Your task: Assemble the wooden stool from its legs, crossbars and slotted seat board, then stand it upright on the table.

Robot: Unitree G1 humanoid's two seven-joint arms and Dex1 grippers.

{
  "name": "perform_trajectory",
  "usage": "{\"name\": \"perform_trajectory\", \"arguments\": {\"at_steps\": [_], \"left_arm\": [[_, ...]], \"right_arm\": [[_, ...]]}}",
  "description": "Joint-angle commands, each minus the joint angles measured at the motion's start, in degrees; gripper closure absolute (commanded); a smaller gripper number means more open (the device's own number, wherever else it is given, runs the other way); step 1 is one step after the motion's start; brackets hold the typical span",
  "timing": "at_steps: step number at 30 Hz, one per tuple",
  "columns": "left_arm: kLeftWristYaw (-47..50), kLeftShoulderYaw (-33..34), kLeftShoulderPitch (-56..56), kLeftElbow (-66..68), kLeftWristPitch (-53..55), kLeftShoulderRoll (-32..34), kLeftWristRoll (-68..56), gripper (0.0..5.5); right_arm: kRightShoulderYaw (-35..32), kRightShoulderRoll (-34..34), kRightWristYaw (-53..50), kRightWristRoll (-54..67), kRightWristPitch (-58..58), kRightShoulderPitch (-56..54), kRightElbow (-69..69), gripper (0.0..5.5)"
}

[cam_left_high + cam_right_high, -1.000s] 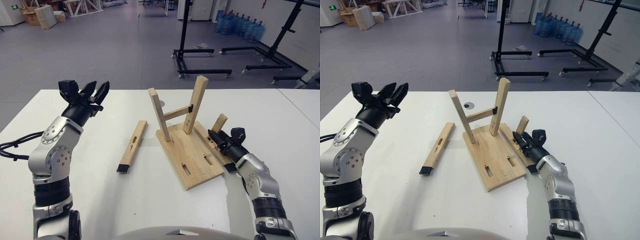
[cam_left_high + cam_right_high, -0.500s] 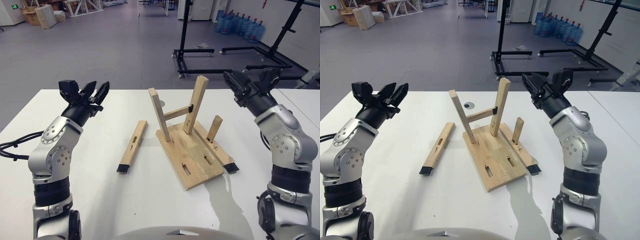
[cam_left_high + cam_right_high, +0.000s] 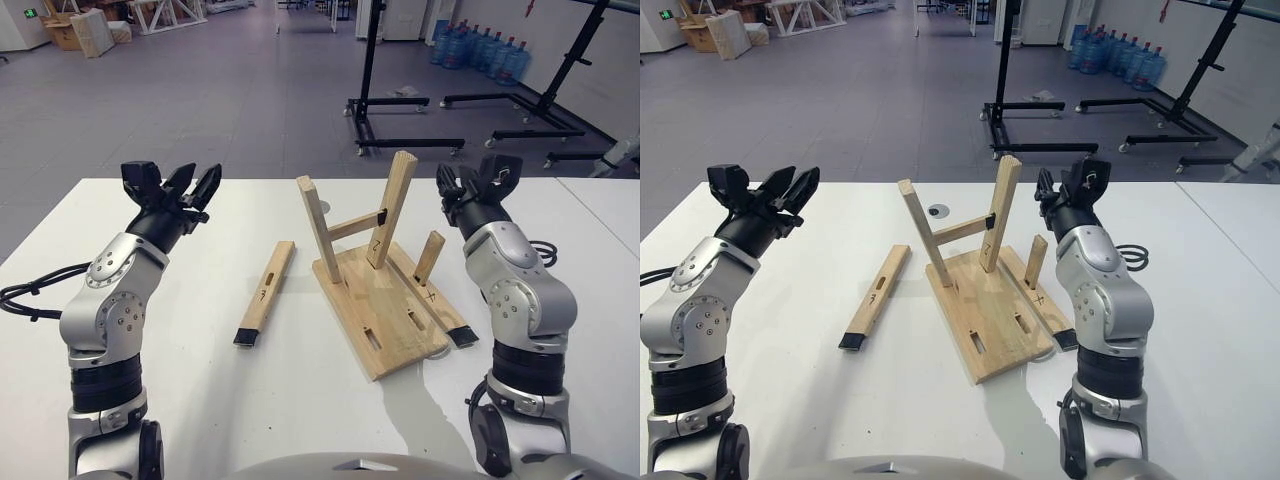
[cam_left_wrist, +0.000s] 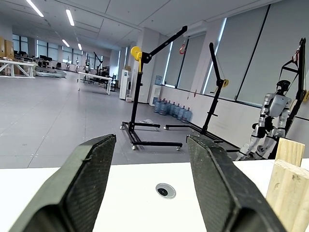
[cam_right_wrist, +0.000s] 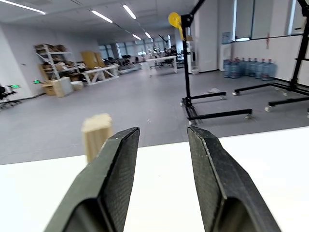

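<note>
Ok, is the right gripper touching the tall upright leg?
Apart. The left eye view shows a clear gap between the right gripper and the tall upright leg.

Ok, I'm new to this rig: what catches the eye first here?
The half-built stool in the middle: seat board flat, two legs sticking up, joined by a crossbar. A loose leg lies to its left. The left hand and right hand are raised, open, empty.

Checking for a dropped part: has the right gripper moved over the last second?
Yes. The right gripper rose from the leg piece beside the seat board to near the tall upright leg's top.
</note>
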Motion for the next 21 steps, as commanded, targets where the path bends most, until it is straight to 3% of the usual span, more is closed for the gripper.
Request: {"name": "perform_trajectory", "arguments": {"at_steps": [1, 8, 13, 17, 21], "left_arm": [[0.26, -0.26, 0.33, -0.65, -0.15, -0.06, 0.42, 2.83], [0.26, -0.52, 1.38, -1.06, -0.32, -0.25, 0.64, 2.83], [0.83, -0.30, 1.92, -1.88, 0.02, -0.48, 0.38, 2.83], [1.42, -0.02, 2.78, -2.90, 0.42, -1.04, -0.18, 2.83], [2.54, 6.30, 8.00, -7.51, 3.66, -0.42, -6.64, 2.83]], "right_arm": [[0.63, 0.81, 0.67, -2.50, -1.69, 1.78, 3.27, 3.68], [1.22, 3.04, 3.85, -4.80, -6.78, 10.29, 10.25, 3.68], [-11.63, 0.95, 2.14, 10.54, -0.61, -6.32, 3.58, 3.68], [-19.35, -11.98, 7.81, 20.50, 6.07, -13.39, 1.61, 3.68], [-24.48, -36.64, 39.93, 21.81, 10.83, 9.71, 0.93, 3.68]]}}
